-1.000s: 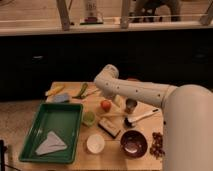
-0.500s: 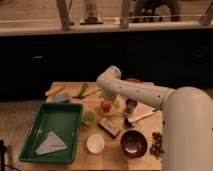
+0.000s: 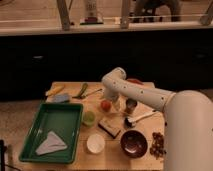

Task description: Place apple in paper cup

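The apple [image 3: 105, 105], small and orange-red, sits on the wooden table [image 3: 75, 155] near its middle. The paper cup [image 3: 95, 143], short and white, stands upright near the front edge, below the apple and apart from it. My gripper [image 3: 114, 102] hangs at the end of the white arm [image 3: 145, 95], low over the table and close against the apple's right side. I cannot tell whether it touches the apple.
A green tray [image 3: 30, 135] with a white cloth [image 3: 51, 143] fills the left. A light-green cup [image 3: 88, 118], a dark block [image 3: 109, 127], a metal cup [image 3: 131, 105], a white-handled tool [image 3: 139, 118], a dark bowl [image 3: 134, 143] and grapes [image 3: 158, 142] surround the apple and cup.
The arm has shifted slightly down, bringing the gripper lower beside the apple. The apple and cup have not moved.
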You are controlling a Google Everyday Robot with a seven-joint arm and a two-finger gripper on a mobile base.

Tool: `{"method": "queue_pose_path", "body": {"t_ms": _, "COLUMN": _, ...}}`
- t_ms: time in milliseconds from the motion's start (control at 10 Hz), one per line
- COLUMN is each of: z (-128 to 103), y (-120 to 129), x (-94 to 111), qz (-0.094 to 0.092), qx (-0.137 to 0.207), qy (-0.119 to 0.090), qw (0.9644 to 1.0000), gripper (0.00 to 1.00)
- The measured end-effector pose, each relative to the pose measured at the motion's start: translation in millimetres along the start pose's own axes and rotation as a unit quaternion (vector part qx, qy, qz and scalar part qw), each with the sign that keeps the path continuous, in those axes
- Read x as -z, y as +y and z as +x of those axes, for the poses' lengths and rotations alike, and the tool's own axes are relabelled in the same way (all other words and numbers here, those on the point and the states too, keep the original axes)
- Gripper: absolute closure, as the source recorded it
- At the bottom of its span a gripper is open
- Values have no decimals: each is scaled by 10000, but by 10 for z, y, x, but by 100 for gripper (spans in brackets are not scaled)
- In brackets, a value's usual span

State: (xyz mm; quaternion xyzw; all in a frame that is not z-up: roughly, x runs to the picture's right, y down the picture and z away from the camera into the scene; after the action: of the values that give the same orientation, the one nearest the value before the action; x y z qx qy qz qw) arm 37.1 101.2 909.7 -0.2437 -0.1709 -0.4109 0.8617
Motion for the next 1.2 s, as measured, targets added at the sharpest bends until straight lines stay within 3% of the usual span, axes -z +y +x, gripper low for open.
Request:
{"method": "queue_pose_path", "body": {"t_ms": 600, "z": 16, "y": -65, "x": -57, "qz": 35, "qx": 8, "qy": -171, "qw": 9998, "gripper": 98}}
{"method": "queue_pose_path", "body": {"t_ms": 1000, "z": 18, "y": -186, "x": 348, "qz": 256, "qx": 125, "qy": 26, "qw": 9996, "gripper": 100}}
{"method": "queue_pose_path", "body": {"t_ms": 1200, "z": -3, "y": -236, "x": 439, "qz": 321, "qx": 198, "qy": 92, "qw": 9992, "gripper": 100}}
